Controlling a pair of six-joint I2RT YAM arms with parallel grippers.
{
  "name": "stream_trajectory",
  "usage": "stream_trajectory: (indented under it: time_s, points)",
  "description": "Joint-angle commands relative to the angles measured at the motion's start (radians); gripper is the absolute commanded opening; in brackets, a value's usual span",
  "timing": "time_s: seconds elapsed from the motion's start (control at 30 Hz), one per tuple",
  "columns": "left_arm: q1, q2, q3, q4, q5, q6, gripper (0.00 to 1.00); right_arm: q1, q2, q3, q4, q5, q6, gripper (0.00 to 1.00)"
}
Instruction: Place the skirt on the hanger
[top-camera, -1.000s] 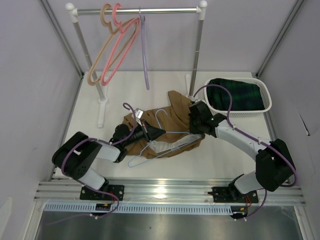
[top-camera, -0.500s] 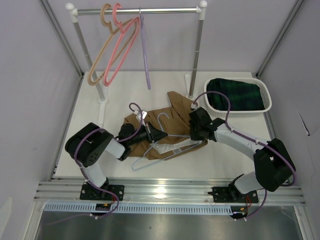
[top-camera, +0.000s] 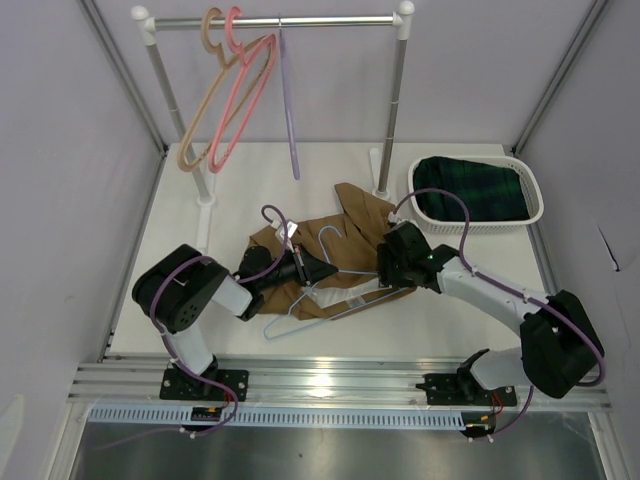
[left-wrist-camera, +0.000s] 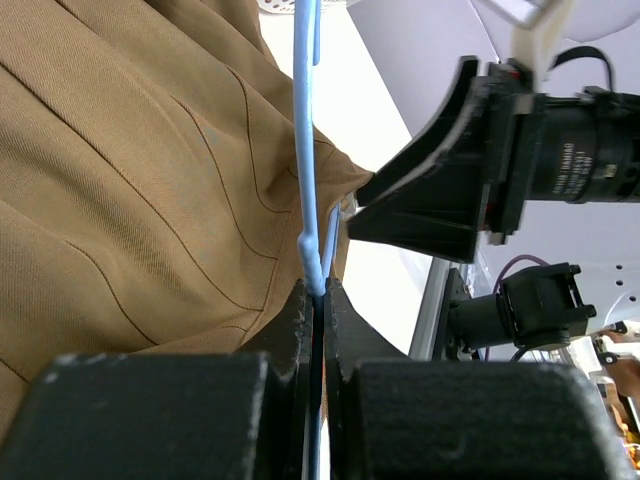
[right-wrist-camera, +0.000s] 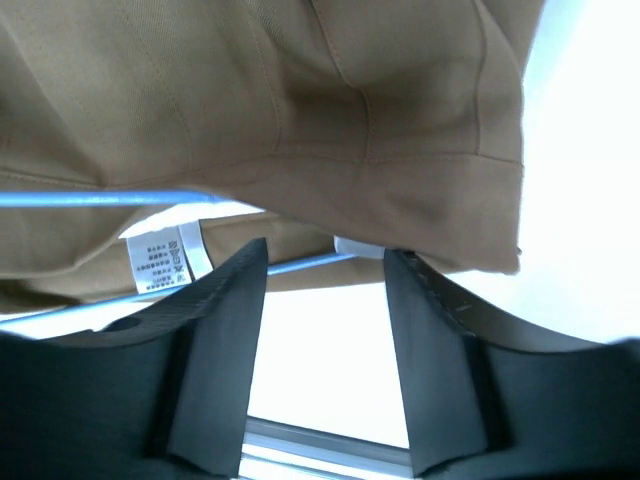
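The tan-brown skirt (top-camera: 355, 225) lies crumpled on the white table, partly over the thin pale blue hanger (top-camera: 321, 240). My left gripper (top-camera: 322, 269) is shut on the hanger near the base of its hook. In the left wrist view the blue hanger (left-wrist-camera: 305, 150) runs up from the closed jaws of the left gripper (left-wrist-camera: 318, 292), beside the skirt (left-wrist-camera: 130, 180). My right gripper (top-camera: 388, 272) is open at the skirt's right edge. In the right wrist view the right gripper (right-wrist-camera: 325, 262) holds nothing; the skirt (right-wrist-camera: 350, 100), a hanger bar (right-wrist-camera: 110, 198) and a white care label (right-wrist-camera: 165, 258) lie just beyond its tips.
A clothes rack (top-camera: 280, 20) at the back carries a tan hanger (top-camera: 200, 120), a pink hanger (top-camera: 240, 100) and a lavender hanger (top-camera: 289, 110). A white basket (top-camera: 535, 215) with dark green plaid cloth (top-camera: 470, 195) sits at the right. The rack's posts stand behind the skirt.
My right gripper has opened and let go of the skirt's edge. The left arm drew in a little with the hanger, then stayed still.
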Motion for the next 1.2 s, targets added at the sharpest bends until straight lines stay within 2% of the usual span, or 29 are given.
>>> stream_trajectory:
  time_s: [0.0,0.13,0.33,0.43,0.63,0.87,1.17]
  points:
    - [-0.011,-0.012,0.021,0.234,0.031,0.023,0.0,0.004,-0.073,-0.014,0.005,0.04,0.033,0.58]
    - [-0.013,-0.018,0.023,0.222,0.031,0.029,0.0,0.001,-0.102,-0.033,0.009,0.06,0.053,0.54]
    - [-0.011,-0.038,0.016,0.199,0.036,0.044,0.0,-0.014,-0.105,-0.051,-0.005,0.083,0.08,0.36]
    - [-0.011,-0.041,0.021,0.196,0.042,0.046,0.0,-0.025,-0.09,-0.065,-0.002,0.088,0.08,0.32]
    - [-0.013,-0.05,0.016,0.191,0.045,0.049,0.0,-0.036,-0.065,-0.065,-0.005,0.143,0.064,0.31]
    - [-0.013,-0.047,0.019,0.196,0.056,0.044,0.0,-0.056,-0.027,-0.051,-0.014,0.193,0.051,0.39]
    - [-0.013,-0.038,0.027,0.201,0.075,0.043,0.0,-0.059,0.002,-0.054,-0.009,0.249,0.065,0.43]
